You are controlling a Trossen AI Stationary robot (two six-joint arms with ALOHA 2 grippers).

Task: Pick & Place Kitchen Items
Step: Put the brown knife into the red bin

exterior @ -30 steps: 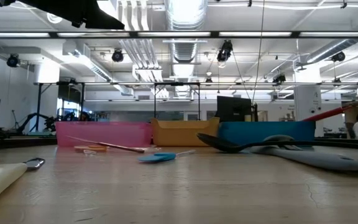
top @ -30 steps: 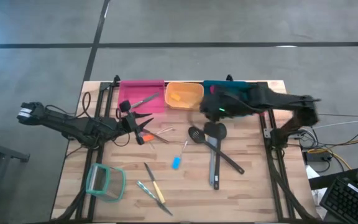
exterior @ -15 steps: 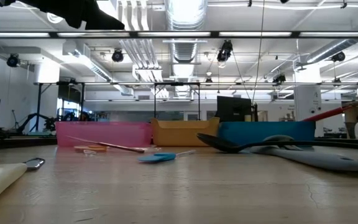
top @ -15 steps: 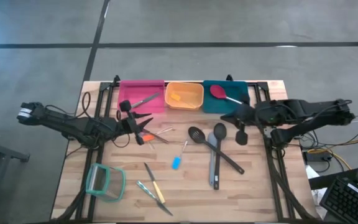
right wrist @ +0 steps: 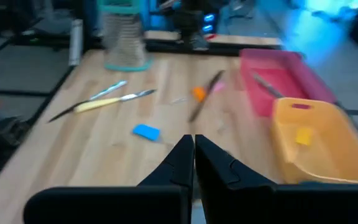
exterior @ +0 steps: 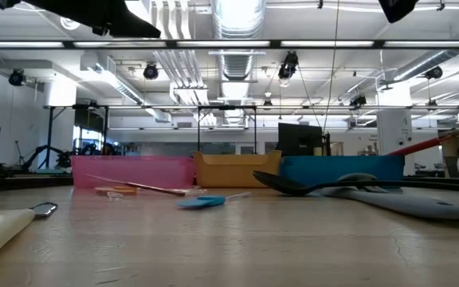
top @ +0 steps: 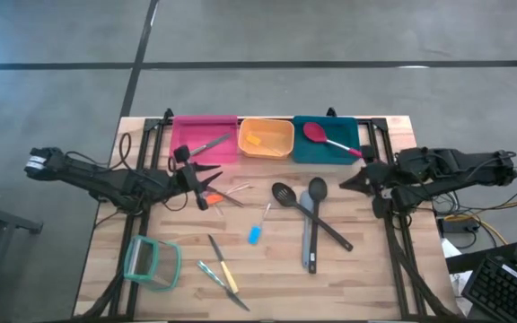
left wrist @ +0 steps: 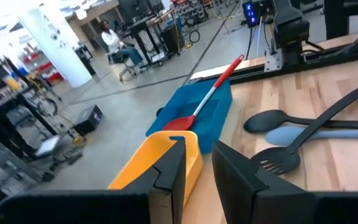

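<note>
My left gripper (top: 206, 186) hovers open and empty at the table's left, beside a slim orange-handled tool (top: 227, 194). My right gripper (top: 348, 182) is shut and empty near the table's right edge, just near-side of the teal bin (top: 341, 135). A red spoon (top: 316, 134) lies in the teal bin, its handle (top: 352, 149) resting over the rim. It also shows in the left wrist view (left wrist: 207, 99). A black slotted spatula (top: 284, 193), a black spoon (top: 317, 188) and a grey spatula (top: 308, 242) lie mid-table. A blue piece (top: 254, 235), a yellow-handled knife and a teal-handled tool lie nearer the front.
A pink bin (top: 187, 144) holding a utensil and an orange bin (top: 266, 137) holding a yellow piece stand along the far edge beside the teal bin. A teal-rimmed metal box grater sits front left. Bare wood shows at the front right.
My right gripper has drawn back from over the teal bin toward the table's right edge and somewhat nearer. The red spoon now shows lying in the teal bin with its handle over the rim.
</note>
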